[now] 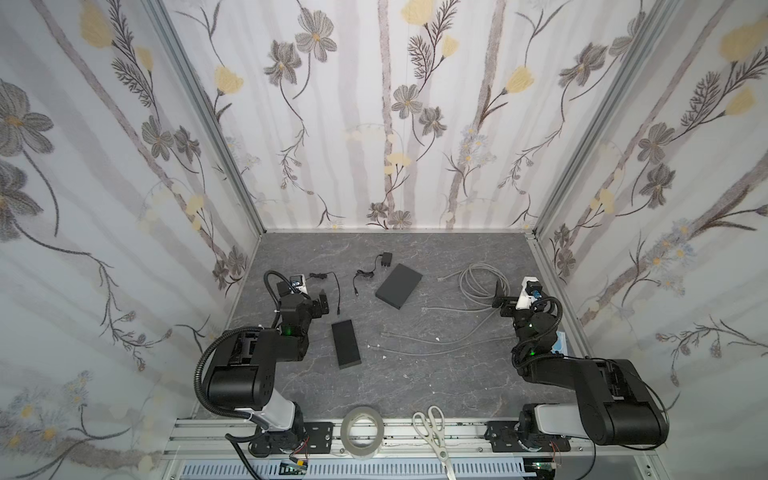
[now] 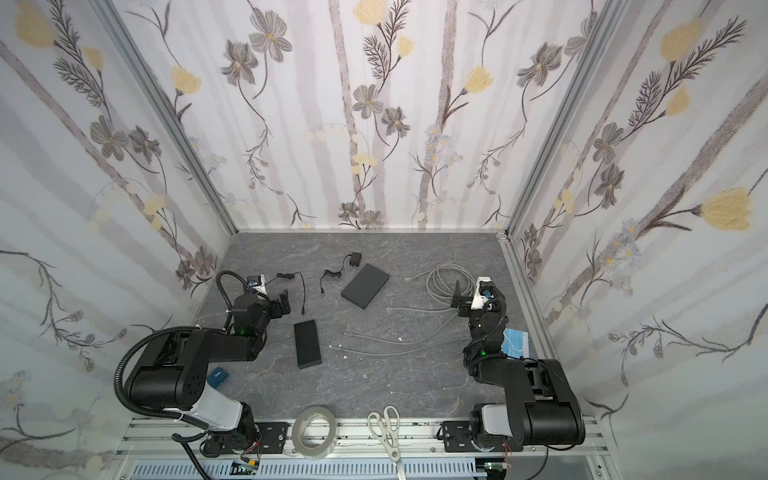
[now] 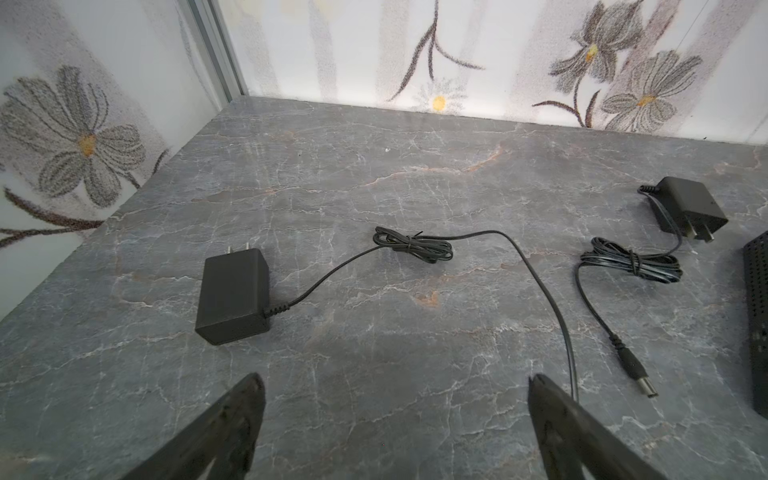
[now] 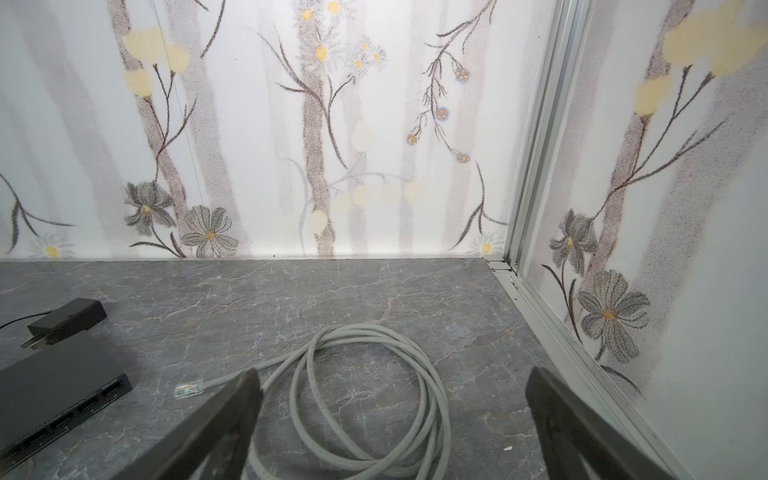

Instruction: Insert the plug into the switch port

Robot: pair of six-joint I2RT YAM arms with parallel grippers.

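Two flat black switches lie on the grey table in both top views, one angled mid-back (image 1: 399, 286) and one nearer the front (image 1: 345, 343). In the right wrist view the back switch (image 4: 54, 382) shows its row of ports. A coiled grey cable (image 4: 361, 330) ends in a clear plug (image 4: 189, 388) on the table close to that switch. My right gripper (image 4: 390, 374) hangs open over the coil, holding nothing. My left gripper (image 3: 395, 380) is open above bare table, near a black power adapter (image 3: 232, 297) and a barrel plug (image 3: 638, 380).
Two more grey cables (image 1: 436, 345) lie loose mid-table. A second adapter (image 3: 690, 208) sits by the back switch. A tape roll (image 1: 361, 430) and scissors (image 1: 432, 432) rest on the front rail. A blue face mask (image 2: 515, 343) lies by the right wall. Flowered walls close three sides.
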